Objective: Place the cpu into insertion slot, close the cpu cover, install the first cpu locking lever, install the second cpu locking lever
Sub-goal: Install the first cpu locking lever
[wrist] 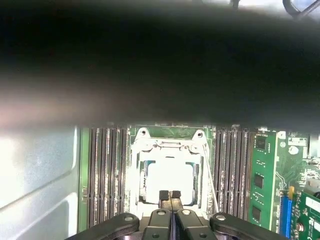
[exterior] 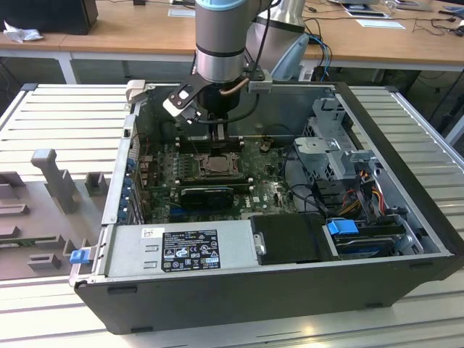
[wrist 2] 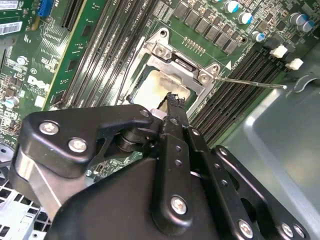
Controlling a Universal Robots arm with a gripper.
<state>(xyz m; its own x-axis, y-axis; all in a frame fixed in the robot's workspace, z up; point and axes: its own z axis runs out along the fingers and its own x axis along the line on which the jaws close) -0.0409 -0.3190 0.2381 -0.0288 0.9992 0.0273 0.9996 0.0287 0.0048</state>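
Hovering — fingers (wrist: 164, 194) pinched — at insertion slot (exterior: 216, 164)

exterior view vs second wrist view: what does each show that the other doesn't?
Exterior view: the open dark-grey computer case on a ribbed metal table, the grey robot arm, a blue-tabbed drive bay. Second wrist view: a thin metal lever rod sticking out beside the square metal-rimmed socket, and the black claw, shut, its tips at the edge of the socket's pale centre. Both: the green motherboard, socket and claw.
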